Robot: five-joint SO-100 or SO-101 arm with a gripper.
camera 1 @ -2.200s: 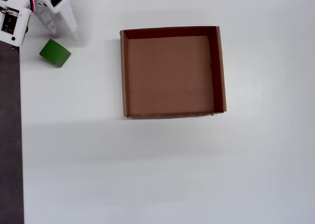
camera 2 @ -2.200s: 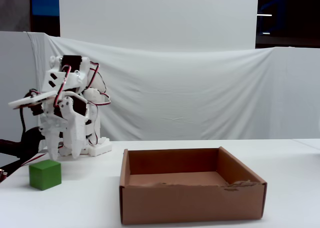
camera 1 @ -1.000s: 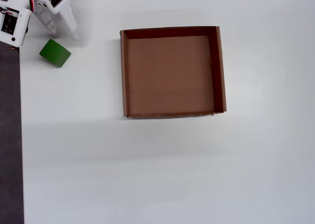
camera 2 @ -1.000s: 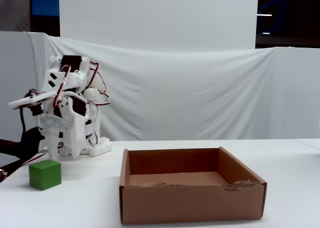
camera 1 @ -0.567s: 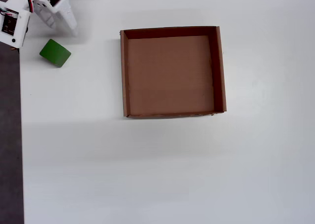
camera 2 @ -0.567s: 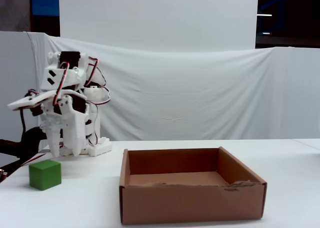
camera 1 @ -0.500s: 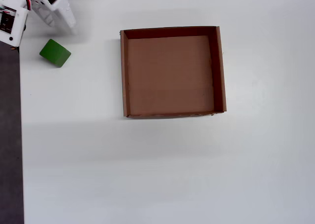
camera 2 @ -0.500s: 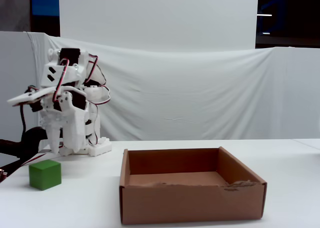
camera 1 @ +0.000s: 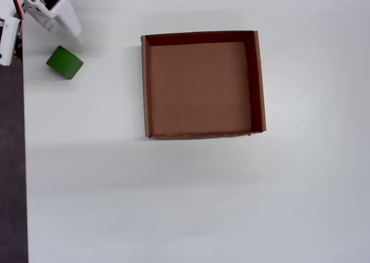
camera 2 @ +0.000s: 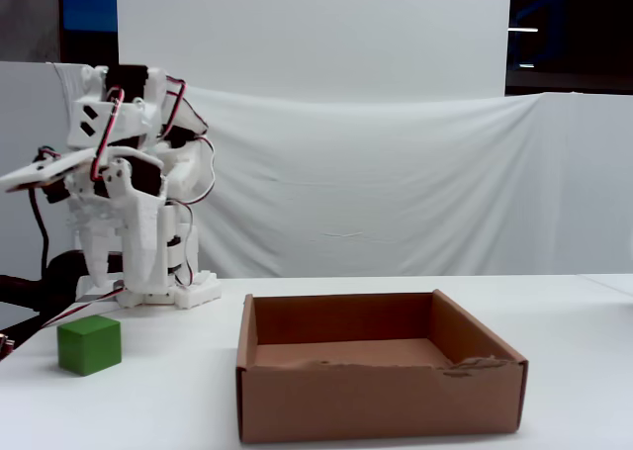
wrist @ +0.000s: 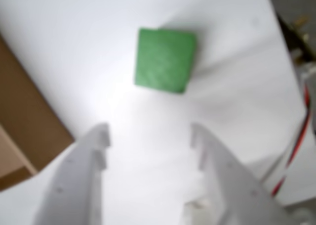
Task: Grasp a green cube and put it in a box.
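The green cube (wrist: 165, 60) sat on the white counter (camera 1: 173, 193), well apart from the box (camera 1: 145, 84). The gripper (wrist: 150, 136) hung above it, only partly open. The cube looked light and hard, best pinched on two flat sides.

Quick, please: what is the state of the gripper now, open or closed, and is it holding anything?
Gripper: open and empty; the green cube lies on the table ahead of its fingers, apart from them.

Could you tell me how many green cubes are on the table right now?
1. The green cube sits near the table's left edge in the overhead view, apart from the box.
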